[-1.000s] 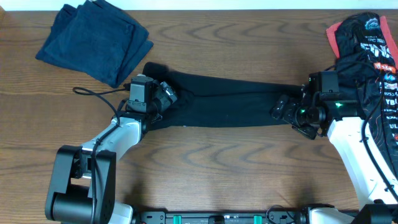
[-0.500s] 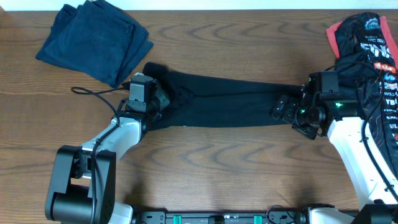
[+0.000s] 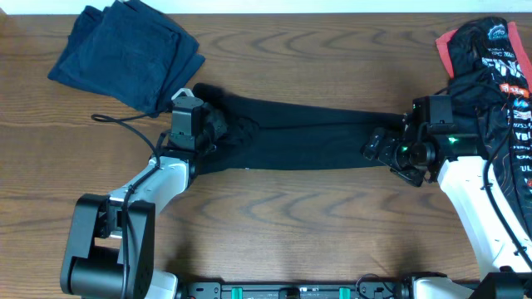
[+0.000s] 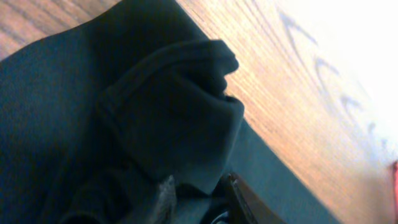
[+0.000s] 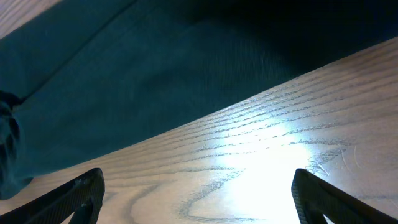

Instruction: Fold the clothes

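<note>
The shirt [image 3: 307,133] lies stretched across the table [image 3: 291,224], from the left gripper [image 3: 212,124] to the right gripper [image 3: 376,148]. Its bunched end sits unheld at the parted left fingers [image 4: 165,194] and rises just ahead of them. Outward of those fingers and farther back on the table lies a folded garment [image 3: 125,54], its near corner just beside the shirt's end (whether they touch I cannot tell). The right fingers [image 5: 81,193] stand spread wide, with bare table between them and the shirt's edge just ahead. Behind them, past the wrist, a heap of clothes [image 3: 490,58] lies at the table's right edge.
</note>
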Tool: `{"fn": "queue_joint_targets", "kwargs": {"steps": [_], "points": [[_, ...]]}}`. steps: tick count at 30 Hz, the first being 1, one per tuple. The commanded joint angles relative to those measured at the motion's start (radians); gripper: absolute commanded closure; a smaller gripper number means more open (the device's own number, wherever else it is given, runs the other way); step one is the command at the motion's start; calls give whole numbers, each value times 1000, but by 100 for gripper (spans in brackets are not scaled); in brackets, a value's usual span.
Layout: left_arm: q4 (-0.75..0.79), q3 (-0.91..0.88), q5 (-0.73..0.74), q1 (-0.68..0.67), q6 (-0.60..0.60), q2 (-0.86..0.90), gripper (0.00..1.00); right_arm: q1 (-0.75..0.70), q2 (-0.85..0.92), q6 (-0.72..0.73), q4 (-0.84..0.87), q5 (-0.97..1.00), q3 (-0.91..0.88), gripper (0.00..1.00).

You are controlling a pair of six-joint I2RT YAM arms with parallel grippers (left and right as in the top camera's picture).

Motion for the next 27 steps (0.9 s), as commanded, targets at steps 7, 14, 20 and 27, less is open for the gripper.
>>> {"fn": "queue_joint_targets", "kwargs": {"steps": [7, 14, 20, 27], "points": [[-124, 6, 21, 5, 57, -16, 35, 10, 3, -14, -4, 5, -5, 6], [-225, 6, 21, 4, 57, -106, 33, 10, 3, -13, 12, 26, -31, 5], [-317, 6, 30, 4, 56, -208, 33, 10, 3, -10, 99, 25, -106, 5], [-386, 6, 70, 3, 11, -171, 33, 10, 3, 18, 159, 18, -151, 5]]}}
